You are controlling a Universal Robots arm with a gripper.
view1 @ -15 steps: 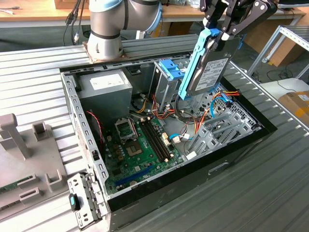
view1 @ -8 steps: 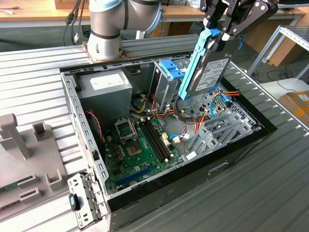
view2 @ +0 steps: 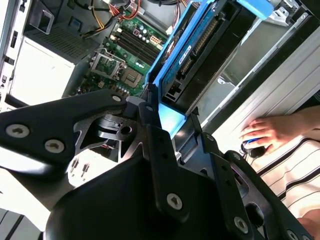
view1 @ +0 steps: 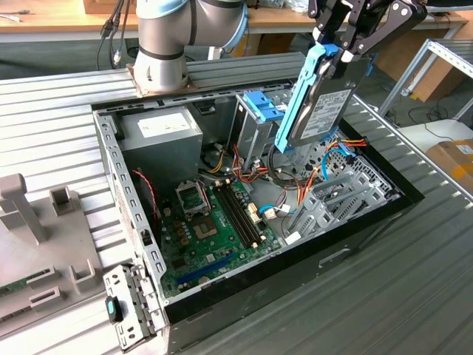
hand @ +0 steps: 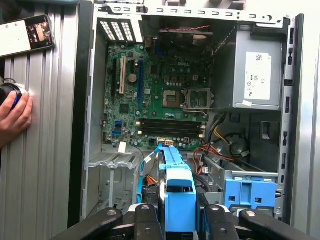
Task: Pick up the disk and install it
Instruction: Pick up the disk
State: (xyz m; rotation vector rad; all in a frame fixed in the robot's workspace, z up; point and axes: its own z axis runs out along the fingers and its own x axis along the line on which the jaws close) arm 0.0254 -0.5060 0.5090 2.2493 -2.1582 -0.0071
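Note:
The disk (view1: 324, 103) is a grey metal drive with a white label and blue rails. It hangs on edge, tilted, above the far right part of the open computer case (view1: 118, 192). My gripper (view1: 344, 53) is shut on its upper end. In the second wrist view the black fingers (view2: 151, 131) clamp the disk (view2: 202, 47) at its blue rail end, with my gripper (view2: 172, 121) above the drive bay area. In the first wrist view the disk's blue carrier (hand: 179, 197) stands between the fingers of my gripper (hand: 179, 222), over the drive bay area.
Inside the case lie the green motherboard (view1: 214, 222), a grey power-supply box (view1: 159, 133) and a metal cage with a blue latch (view1: 260, 105). Loose cables (view1: 288, 185) cross under the disk. A person's hand (hand: 14, 116) rests beside the case, near a phone (hand: 25, 35).

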